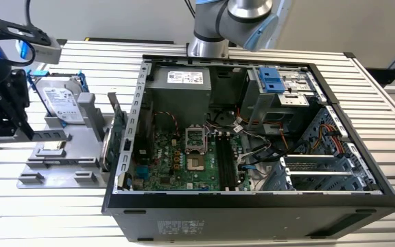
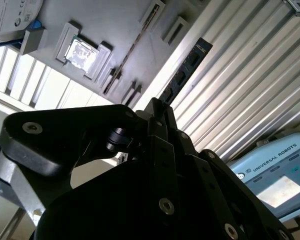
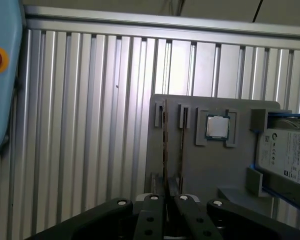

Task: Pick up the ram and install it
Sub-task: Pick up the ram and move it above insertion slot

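You see the black gripper [image 3: 168, 197] over the thin ram stick [image 3: 165, 145], edge-up in a grey holder [image 3: 210, 170], likely for easy grasping; whether it is closed I cannot tell.

Small print on drive label [image 1: 64, 103], PSU sticker [image 1: 185, 77], case-front sticker [image 1: 180, 226]: can't make out. Maker's lettering on blue pendant [image 2: 270, 172] in second wrist view, beside lit screen w/ unreadable text.

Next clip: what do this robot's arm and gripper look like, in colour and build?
The arm is silver-grey, with rounded cylindrical joints and light-blue caps. The gripper is black, built of angular linkage bars dotted with silver screw heads, as both wrist views show.
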`<action>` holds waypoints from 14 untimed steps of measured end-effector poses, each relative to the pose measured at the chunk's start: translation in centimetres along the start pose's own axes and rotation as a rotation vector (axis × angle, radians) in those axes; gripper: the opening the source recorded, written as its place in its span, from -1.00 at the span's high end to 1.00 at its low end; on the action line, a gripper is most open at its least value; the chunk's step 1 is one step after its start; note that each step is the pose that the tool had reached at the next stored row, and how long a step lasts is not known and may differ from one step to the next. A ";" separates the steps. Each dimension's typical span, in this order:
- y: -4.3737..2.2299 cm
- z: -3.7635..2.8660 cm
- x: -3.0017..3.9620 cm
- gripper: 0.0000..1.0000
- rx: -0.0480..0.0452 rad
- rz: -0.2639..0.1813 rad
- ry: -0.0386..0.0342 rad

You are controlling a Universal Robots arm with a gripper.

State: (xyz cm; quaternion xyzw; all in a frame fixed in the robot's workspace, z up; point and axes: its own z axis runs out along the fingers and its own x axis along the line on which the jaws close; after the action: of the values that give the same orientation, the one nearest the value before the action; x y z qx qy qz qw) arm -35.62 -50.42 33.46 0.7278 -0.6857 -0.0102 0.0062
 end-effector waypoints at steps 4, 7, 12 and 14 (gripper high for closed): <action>0.01 -0.35 0.00 1.00 0.0000 0.000 -0.0001; 0.02 -0.63 0.00 1.00 0.0001 0.000 -0.0001; 0.03 -1.14 -0.01 1.00 0.0000 0.000 0.0000; 0.03 -1.35 -0.01 1.00 0.0000 0.000 0.0000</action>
State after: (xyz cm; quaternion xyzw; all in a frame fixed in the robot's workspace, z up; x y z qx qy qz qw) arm -35.62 -50.42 34.81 0.7277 -0.6857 -0.0102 0.0062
